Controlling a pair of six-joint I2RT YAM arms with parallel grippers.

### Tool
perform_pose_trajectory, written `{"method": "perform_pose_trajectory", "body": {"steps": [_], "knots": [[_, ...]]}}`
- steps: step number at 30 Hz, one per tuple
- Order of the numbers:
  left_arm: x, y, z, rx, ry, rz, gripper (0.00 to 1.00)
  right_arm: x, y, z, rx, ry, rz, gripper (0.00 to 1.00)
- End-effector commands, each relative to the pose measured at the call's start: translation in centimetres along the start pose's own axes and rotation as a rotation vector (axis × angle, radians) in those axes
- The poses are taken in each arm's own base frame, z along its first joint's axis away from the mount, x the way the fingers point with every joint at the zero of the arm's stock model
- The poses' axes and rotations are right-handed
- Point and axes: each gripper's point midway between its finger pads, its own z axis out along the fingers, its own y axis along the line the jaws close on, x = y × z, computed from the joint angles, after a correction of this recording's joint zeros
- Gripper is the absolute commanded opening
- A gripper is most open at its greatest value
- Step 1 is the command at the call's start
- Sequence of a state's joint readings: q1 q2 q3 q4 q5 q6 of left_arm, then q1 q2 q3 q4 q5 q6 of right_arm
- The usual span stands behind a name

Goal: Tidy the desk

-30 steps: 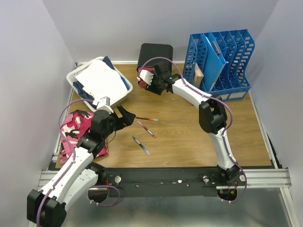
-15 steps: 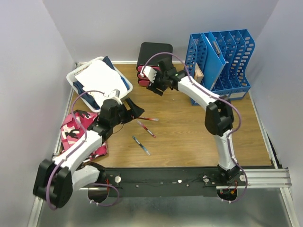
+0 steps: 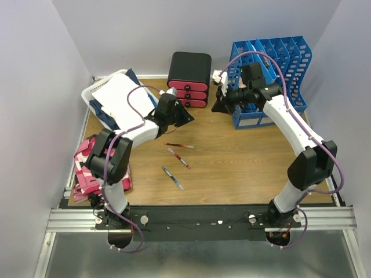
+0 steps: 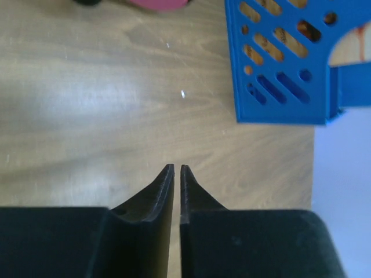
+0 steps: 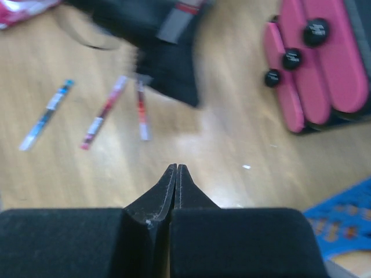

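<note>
The desk (image 3: 232, 168) is a brown wood-grain top. Three pens lie loose on it, left of centre: a red one (image 3: 178, 145), a second red one (image 3: 179, 157) and a blue one (image 3: 173, 178). My left gripper (image 3: 188, 117) hovers just in front of the black drawer unit (image 3: 188, 81). In the left wrist view its fingers (image 4: 165, 191) stand almost touching, with nothing between them. My right gripper (image 3: 217, 107) hangs between the drawer unit and the blue file rack (image 3: 272, 75). Its jaws (image 5: 177, 167) are shut and empty above bare wood.
A white basket (image 3: 93, 95) with papers sits at the back left. A pink camouflage pouch (image 3: 93, 165) lies at the left edge. The drawer unit's three red drawers (image 5: 324, 63) look pushed in. The pens (image 5: 104, 112) and my blurred left gripper (image 5: 168, 63) show in the right wrist view.
My left arm swung from the pens up toward the drawer unit and its jaws closed. My right arm moved right, from the drawers to the blue rack, and also closed.
</note>
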State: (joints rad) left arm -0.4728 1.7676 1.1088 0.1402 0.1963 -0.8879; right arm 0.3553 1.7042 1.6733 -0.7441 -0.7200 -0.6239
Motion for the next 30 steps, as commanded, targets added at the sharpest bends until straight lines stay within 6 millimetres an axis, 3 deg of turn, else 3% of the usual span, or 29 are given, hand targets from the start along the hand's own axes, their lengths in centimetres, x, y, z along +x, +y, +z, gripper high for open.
{"method": "perform_pose_trajectory", "body": {"steps": [1,10,15,25,30], "knots": [[-1.9,1.0,3.5,-0.088,-0.037,-0.005,0.16,0.2,3.0,-0.5,-0.102,-0.039,0.081,0.06],[-3.7,3.8,7.9,-0.205,-0.074,-0.045,0.36,0.2,2.9,-1.4,-0.108,-0.083,0.114,0.06],[-4.3,6.1,8.2,-0.332,-0.086,-0.062,0.50,0.7,2.6,-1.6,-0.098,-0.089,0.129,0.06],[-6.5,8.3,8.5,-0.377,-0.130,-0.107,0.52,1.0,1.9,-1.8,-0.093,-0.094,0.148,0.06],[-7.3,8.2,9.3,-0.321,-0.130,-0.122,0.52,1.0,1.6,-1.8,-0.090,-0.095,0.151,0.06]]}}
